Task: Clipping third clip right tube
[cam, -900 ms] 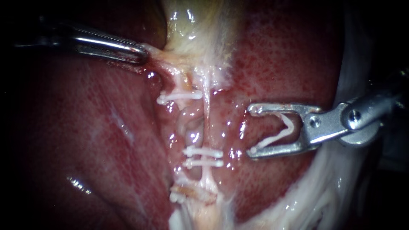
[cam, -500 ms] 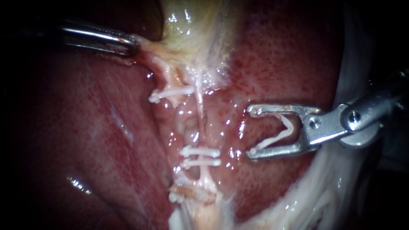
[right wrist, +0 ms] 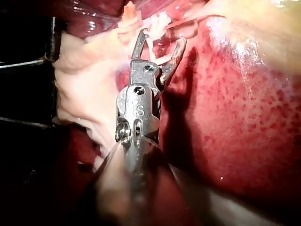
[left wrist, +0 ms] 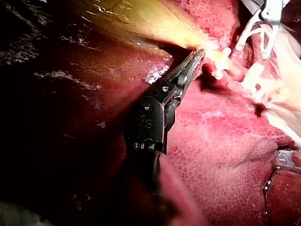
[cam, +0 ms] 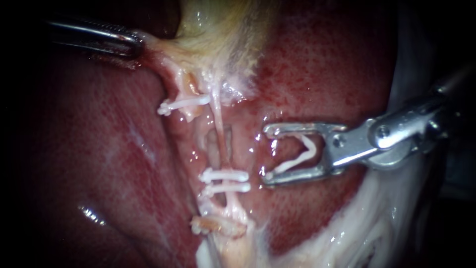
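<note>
**A:** Right instrument point(cam: 267, 153)?

**B:** Jaws spread wide. A loaded clip point(cam: 296, 155) sits between them, white, legs splayed, touching both jaws. The shaft runs off toward 3 o'clock.

**A:** Where is it against the right tube point(cam: 221, 144)?

**B:** We put the jaw tips at the tube's 3 o'clock, near it but apart. No part of the tube lies between them. The tube is a thin pale strand running 12 to 6 through the middle, just beside a wider tube point(cam: 210, 147) at its 9 o'clock.

**A:** Other clips?

**B:** We count paired clips point(cam: 225, 175) across the right tube, close together, at 8 o'clock from the jaw tips. An upper clip point(cam: 184, 103) sits at 11 o'clock from the tube's middle. A low clip point(cam: 213, 226) lies near 6, half buried.

**A:** Left instrument point(cam: 133, 43)?

**B:** Jaws closed on pale tissue point(cam: 158, 54) at 10 o'clock, pulled taut. The gallbladder point(cam: 223, 30) is at 12, with liver point(cam: 99, 149) all round.
</note>
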`<state>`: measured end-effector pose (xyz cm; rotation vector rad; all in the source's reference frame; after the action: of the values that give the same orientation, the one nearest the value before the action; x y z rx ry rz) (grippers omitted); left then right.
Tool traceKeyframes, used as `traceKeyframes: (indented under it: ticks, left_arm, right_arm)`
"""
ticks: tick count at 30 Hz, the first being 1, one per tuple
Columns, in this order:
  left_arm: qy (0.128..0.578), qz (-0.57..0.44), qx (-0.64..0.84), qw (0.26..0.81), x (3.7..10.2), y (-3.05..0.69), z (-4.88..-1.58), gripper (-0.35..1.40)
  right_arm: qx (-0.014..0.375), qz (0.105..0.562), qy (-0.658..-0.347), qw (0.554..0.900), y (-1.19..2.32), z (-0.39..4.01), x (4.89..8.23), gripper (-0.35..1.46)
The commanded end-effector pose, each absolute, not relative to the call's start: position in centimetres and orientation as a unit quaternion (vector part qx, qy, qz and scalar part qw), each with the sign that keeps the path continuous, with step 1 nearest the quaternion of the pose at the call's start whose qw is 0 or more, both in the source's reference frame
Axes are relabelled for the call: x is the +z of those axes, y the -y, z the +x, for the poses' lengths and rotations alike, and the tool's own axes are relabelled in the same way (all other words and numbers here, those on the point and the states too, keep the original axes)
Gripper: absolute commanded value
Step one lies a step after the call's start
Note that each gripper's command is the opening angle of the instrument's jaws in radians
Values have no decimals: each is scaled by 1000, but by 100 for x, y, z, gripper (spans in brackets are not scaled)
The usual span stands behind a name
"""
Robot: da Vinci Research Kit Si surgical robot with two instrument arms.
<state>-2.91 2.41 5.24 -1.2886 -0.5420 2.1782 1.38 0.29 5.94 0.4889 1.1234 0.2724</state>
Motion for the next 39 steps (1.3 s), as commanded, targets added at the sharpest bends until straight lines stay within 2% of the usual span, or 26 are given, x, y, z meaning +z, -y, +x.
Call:
traceKeyframes:
  ticks: [1, 5, 9, 16, 22, 29, 34, 39]
  left_arm:
    - [201, -479, 810, 273, 525, -241, -290, -35]
    - [201, -479, 810, 273, 525, -241, -290, -35]
    - [202, -479, 810, 273, 525, -241, -290, -35]
    - [202, -479, 810, 273, 525, -241, -290, -35]
    - [202, -479, 810, 273, 525, -241, -290, -35]
    - [202, -479, 810, 273, 525, -241, -290, -35]
    - [202, -479, 810, 273, 525, -241, -290, -35]
    - [202, -479, 810, 273, 525, -241, -290, -35]
  right_arm:
    - [134, 235, -526, 807, -28, 142, 600, 50]
    - [158, 257, -534, 790, -28, 156, 622, 50]
    - [196, 300, -556, 750, -33, 172, 634, 50]
    - [238, 370, -598, 670, -40, 197, 629, 50]
    - [248, 397, -623, 627, -44, 204, 610, 50]
    - [252, 404, -634, 610, -60, 195, 579, 47]
    - [252, 406, -634, 609, -63, 189, 576, 42]
    - [256, 412, -630, 606, -63, 184, 580, 23]
